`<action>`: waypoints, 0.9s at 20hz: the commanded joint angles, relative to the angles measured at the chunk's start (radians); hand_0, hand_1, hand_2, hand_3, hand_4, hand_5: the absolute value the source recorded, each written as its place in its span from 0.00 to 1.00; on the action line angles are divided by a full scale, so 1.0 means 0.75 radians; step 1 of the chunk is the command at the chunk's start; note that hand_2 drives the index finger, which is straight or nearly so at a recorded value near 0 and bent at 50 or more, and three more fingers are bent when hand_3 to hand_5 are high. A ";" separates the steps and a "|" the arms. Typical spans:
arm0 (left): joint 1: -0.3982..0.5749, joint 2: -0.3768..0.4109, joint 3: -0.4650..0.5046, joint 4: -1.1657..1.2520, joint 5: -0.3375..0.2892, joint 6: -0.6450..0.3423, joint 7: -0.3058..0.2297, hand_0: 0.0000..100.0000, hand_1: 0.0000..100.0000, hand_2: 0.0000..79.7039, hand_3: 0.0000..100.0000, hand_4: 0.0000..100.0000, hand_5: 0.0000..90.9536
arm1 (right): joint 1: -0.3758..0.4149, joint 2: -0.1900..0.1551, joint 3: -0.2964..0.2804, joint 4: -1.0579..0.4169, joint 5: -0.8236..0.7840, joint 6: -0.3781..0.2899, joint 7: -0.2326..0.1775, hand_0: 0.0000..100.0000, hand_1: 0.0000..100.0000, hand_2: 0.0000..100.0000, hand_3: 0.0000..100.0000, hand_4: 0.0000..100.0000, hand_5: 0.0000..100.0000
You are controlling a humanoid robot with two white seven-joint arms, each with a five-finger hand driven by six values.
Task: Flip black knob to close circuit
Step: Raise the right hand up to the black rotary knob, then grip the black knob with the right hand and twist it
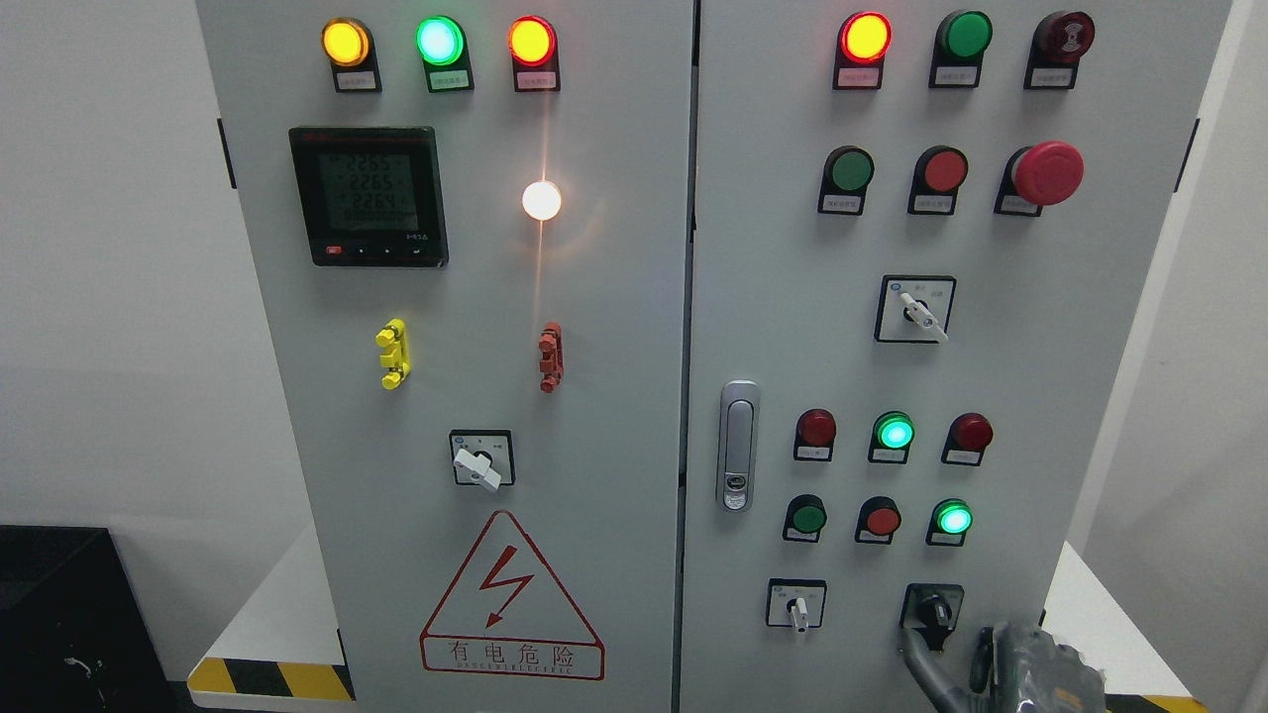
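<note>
The black knob (932,608) sits on a square black plate at the lower right of the right cabinet door (1070,396), with its handle pointing down. My right hand (1035,673) comes in at the bottom edge, just below and to the right of the knob. One finger (919,662) reaches up to the knob's lower left side, and another stands apart to the right. The fingers are spread and do not close around the knob. Much of the hand is cut off by the picture's edge. The left arm is out of view.
White selector switches sit on the right door (798,612) (921,315) and on the left door (478,465). Lit lamps, push buttons and a red mushroom stop button (1046,172) fill the upper panels. A silver door handle (736,446) sits at the seam. A black box (69,624) stands at the lower left.
</note>
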 commanded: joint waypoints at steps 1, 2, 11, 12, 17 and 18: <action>0.031 0.000 0.000 -0.039 0.000 0.000 0.000 0.12 0.56 0.00 0.00 0.00 0.00 | -0.003 -0.004 -0.023 0.010 -0.003 -0.001 -0.002 0.00 0.03 0.86 1.00 0.99 1.00; 0.031 0.000 0.000 -0.039 0.000 0.000 0.000 0.12 0.56 0.00 0.00 0.00 0.00 | -0.001 -0.004 -0.023 0.010 -0.005 -0.001 0.000 0.00 0.03 0.86 1.00 0.99 1.00; 0.031 0.000 0.000 -0.039 0.000 0.000 0.000 0.12 0.56 0.00 0.00 0.00 0.00 | -0.003 -0.013 -0.044 0.020 -0.013 -0.001 -0.002 0.00 0.03 0.85 1.00 0.99 1.00; 0.029 0.000 0.000 -0.039 0.000 0.000 0.000 0.12 0.56 0.00 0.00 0.00 0.00 | -0.003 -0.015 -0.048 0.020 -0.015 -0.001 -0.002 0.00 0.03 0.85 1.00 0.99 1.00; 0.031 0.000 0.000 -0.039 0.000 0.000 0.000 0.12 0.56 0.00 0.00 0.00 0.00 | -0.001 -0.029 -0.056 0.014 -0.020 -0.001 -0.002 0.00 0.03 0.85 1.00 0.99 1.00; 0.031 0.000 0.000 -0.039 0.000 0.000 0.000 0.12 0.56 0.00 0.00 0.00 0.00 | -0.001 -0.029 -0.060 0.014 -0.020 -0.001 -0.002 0.00 0.03 0.85 1.00 0.99 1.00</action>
